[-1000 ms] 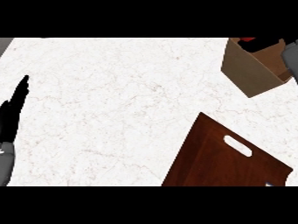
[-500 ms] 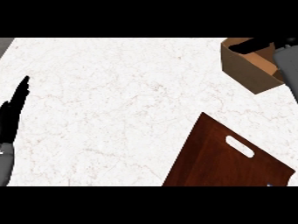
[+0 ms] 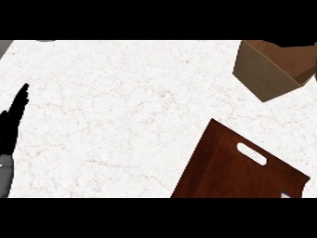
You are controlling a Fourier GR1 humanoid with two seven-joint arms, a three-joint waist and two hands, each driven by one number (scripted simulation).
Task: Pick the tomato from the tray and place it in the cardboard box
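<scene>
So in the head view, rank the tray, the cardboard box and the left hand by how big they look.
1. Tray, dark wood, cut off by the lower edge.
2. Cardboard box, partly cut off at the right.
3. Left hand, narrow, resting with straight fingers at the left edge.

The white marbled counter (image 3: 120, 102) carries a dark wooden tray (image 3: 236, 167) with a slot handle, lying well to the right of the left hand's straight fingers (image 3: 6, 125), and an open cardboard box (image 3: 274, 69) farther up from them, beyond the tray.
</scene>
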